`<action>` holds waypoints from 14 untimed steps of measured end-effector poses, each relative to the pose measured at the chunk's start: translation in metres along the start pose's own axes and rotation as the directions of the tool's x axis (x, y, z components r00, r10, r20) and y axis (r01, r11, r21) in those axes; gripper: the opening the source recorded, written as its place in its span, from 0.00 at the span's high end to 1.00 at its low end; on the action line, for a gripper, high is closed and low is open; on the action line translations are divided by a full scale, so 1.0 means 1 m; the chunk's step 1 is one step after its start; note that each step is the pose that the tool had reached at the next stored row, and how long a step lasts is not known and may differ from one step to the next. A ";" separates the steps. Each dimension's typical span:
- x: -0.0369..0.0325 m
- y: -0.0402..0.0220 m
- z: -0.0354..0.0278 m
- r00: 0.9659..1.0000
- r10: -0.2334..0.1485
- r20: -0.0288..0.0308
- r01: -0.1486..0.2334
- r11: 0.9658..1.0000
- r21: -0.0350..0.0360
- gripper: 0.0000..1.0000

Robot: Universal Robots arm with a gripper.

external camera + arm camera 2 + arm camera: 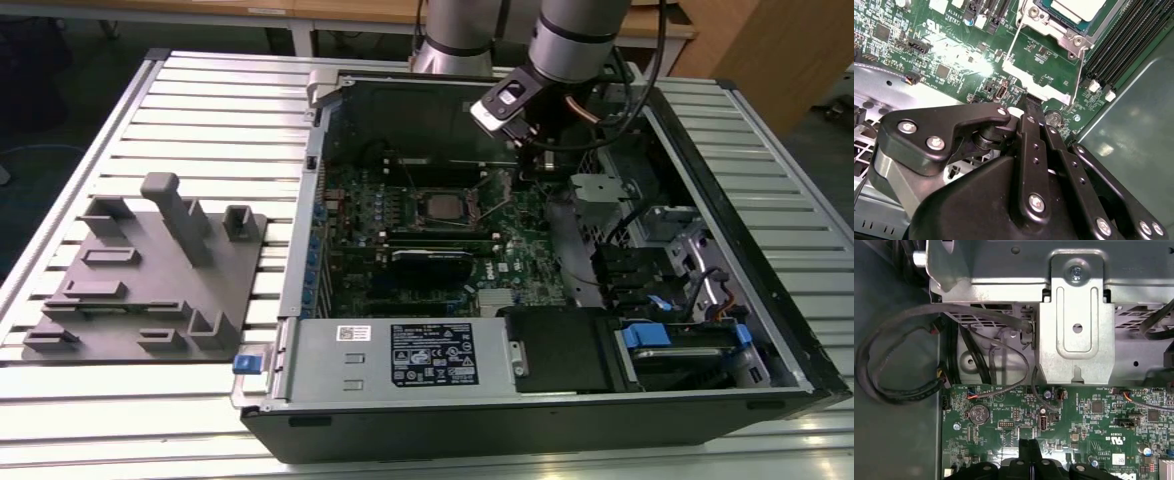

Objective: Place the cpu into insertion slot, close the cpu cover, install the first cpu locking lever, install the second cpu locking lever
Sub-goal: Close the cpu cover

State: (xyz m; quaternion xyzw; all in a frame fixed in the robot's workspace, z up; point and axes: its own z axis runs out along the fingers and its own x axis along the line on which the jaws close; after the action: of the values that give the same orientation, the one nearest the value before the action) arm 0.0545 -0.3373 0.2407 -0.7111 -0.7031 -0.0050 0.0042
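Observation:
The cpu [438, 206] lies flat in the insertion slot [416, 192] on the green board inside the open computer case; its pale top also shows in the second wrist view [1074, 7]. The cpu cover [1046, 92], a thin silvery frame, is swung open away from the slot, with green board showing through its window. A thin wire locking lever [1080, 75] runs along one side of the cover. My gripper [531, 165] hangs over the board on the exterior view's right of the slot. Its black fingers are shut, and the gripper [1026, 102] tip sits at the cover's free edge.
A grey fixture plate [147, 270] with upright blocks lies on the slatted table at the exterior view's left. The case holds a labelled metal box [400, 355], a blue drive carrier [667, 335], black memory slots [1134, 35], loose cables [899, 360] and a metal bracket [1076, 335].

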 end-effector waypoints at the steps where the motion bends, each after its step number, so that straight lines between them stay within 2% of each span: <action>1: 0.0000 -0.0004 0.0000 1.000 0.000 0.000 0.000 1.000 0.000 0.90; 14: 0.0000 -0.0079 -0.0002 1.000 0.000 0.000 0.000 1.000 0.000 0.90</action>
State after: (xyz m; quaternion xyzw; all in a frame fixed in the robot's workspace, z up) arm 0.0465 -0.3372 0.2409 -0.7111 -0.7030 -0.0050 0.0043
